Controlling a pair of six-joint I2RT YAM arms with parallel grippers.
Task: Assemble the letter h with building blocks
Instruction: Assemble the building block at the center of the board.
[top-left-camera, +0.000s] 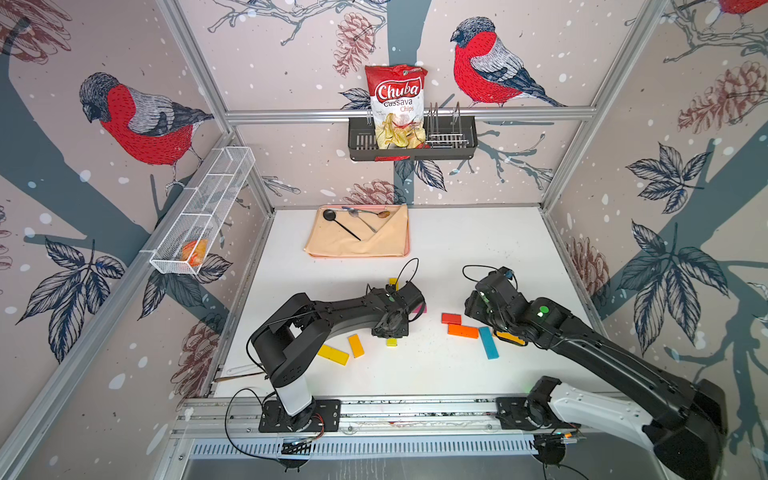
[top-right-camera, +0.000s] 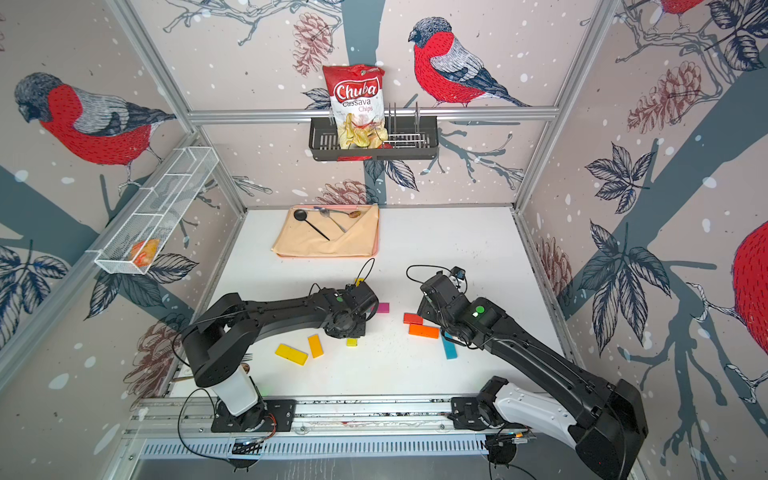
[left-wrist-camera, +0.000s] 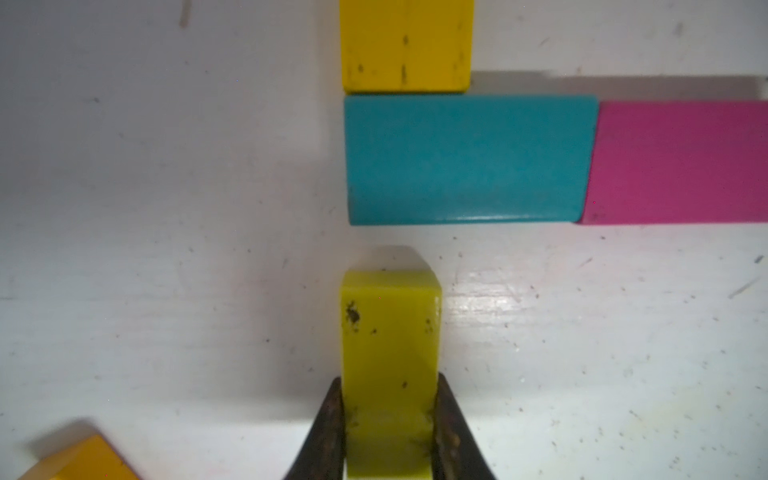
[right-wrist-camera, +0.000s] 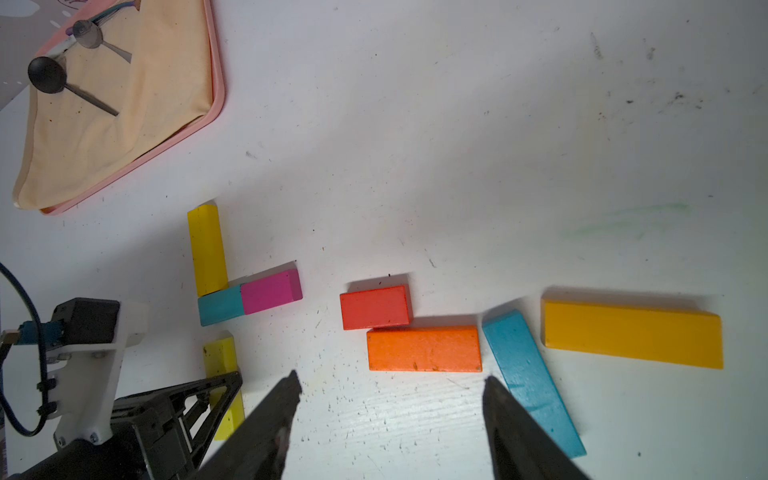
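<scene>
While the left gripper (left-wrist-camera: 390, 378) is clamping its jaws tight on the long sides of a lime-yellow long block (left-wrist-camera: 390, 324), it is pointing that block's free end at the short teal block (left-wrist-camera: 465, 160), with a narrow strip of bare table (left-wrist-camera: 166, 249) showing between them. Whether the held block is resting on the surface or riding just above it cannot be told. The alignment appears deliberate. A yellow stem block (left-wrist-camera: 405, 45) is butting against the teal block's far side, and the held piece is lying in line with it, so it is judged to be going in as the lower part of the letter's upright. A magenta block (left-wrist-camera: 681, 162) is touching the teal block's end and running off sideways, evidently forming the start of the arch. The letter's second leg is not yet laid. The right gripper (right-wrist-camera: 392, 377) is hovering with its jaws standing apart and holding nothing, just beside an orange block (right-wrist-camera: 424, 348). A red block (right-wrist-camera: 374, 307), a long blue block (right-wrist-camera: 532, 378) and a long amber block (right-wrist-camera: 631, 334) are lying near it, loose and unaligned. In a top view a plain yellow block (top-left-camera: 332, 354) and a small amber block (top-left-camera: 356, 345) are lying as spares near the left arm.
</scene>
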